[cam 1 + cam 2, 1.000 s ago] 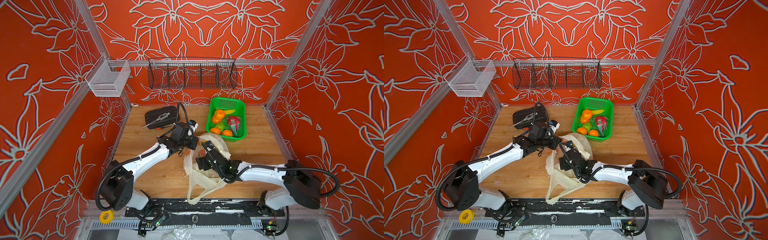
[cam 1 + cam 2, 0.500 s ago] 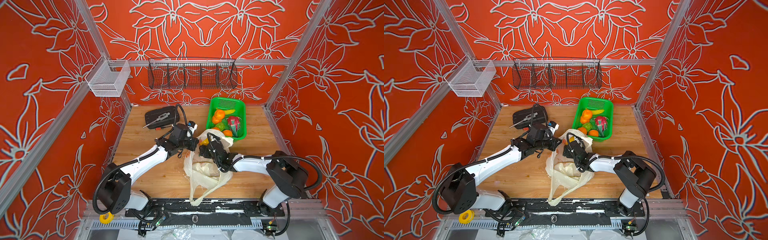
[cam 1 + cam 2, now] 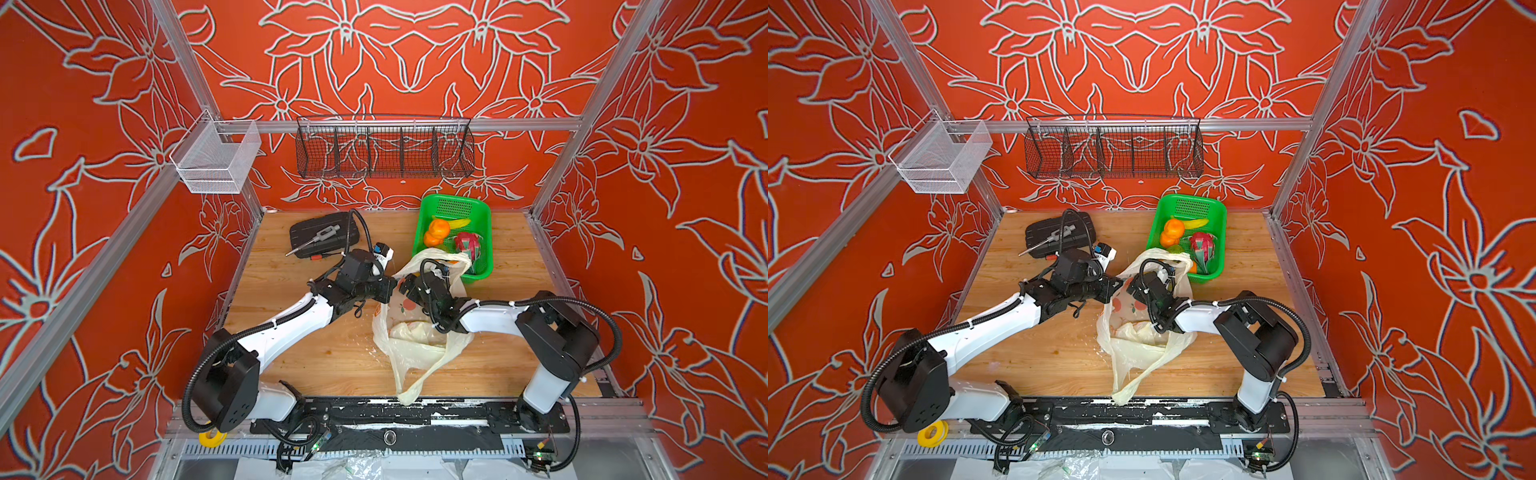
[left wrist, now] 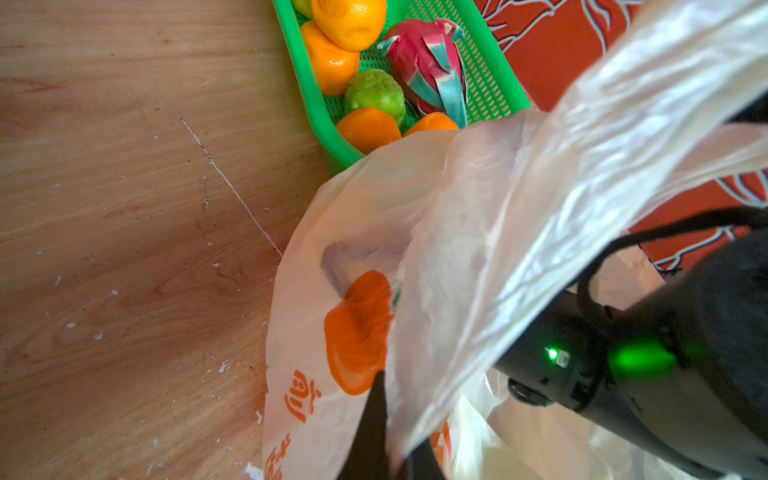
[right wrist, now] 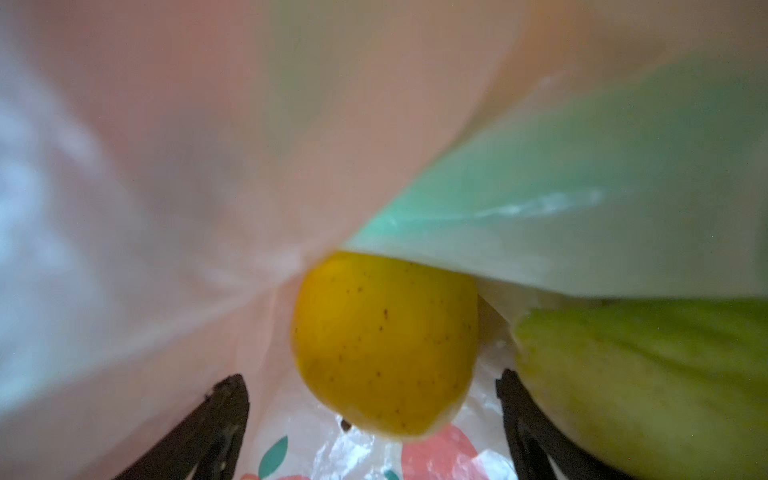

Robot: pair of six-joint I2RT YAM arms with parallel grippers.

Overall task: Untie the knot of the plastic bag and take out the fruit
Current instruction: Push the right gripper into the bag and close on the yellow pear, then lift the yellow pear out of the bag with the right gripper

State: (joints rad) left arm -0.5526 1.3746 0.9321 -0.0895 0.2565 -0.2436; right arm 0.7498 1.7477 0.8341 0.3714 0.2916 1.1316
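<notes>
The plastic bag [image 3: 415,345] lies open on the wooden table, and its upper rim is lifted against the green basket [image 3: 484,216]. No knot shows; a loose handle loop [image 3: 409,390] trails toward the front edge. My left gripper [image 3: 390,289] [image 4: 401,409] is shut on the bag's film [image 4: 457,208] at the mouth. My right gripper [image 3: 409,286] is inside the bag, open. In the right wrist view its fingers [image 5: 232,386] stand wide either side of a yellow fruit [image 5: 386,345], not clamping it, with a green fruit [image 5: 644,374] beside it. Oranges [image 3: 438,228] and a dragon fruit [image 3: 467,243] lie in the basket.
A banana [image 3: 457,223] also lies in the basket. A black tray with a metal tool [image 3: 324,239] sits at the back left of the table. A black wire rack [image 3: 384,151] and a white mesh box [image 3: 216,162] hang on the walls. Bare wood [image 3: 299,357] lies front left.
My right gripper has pushed deeper into the bag toward the basket and its fingers have spread wider. The bag's rim has risen over the basket's front. The left gripper keeps its hold.
</notes>
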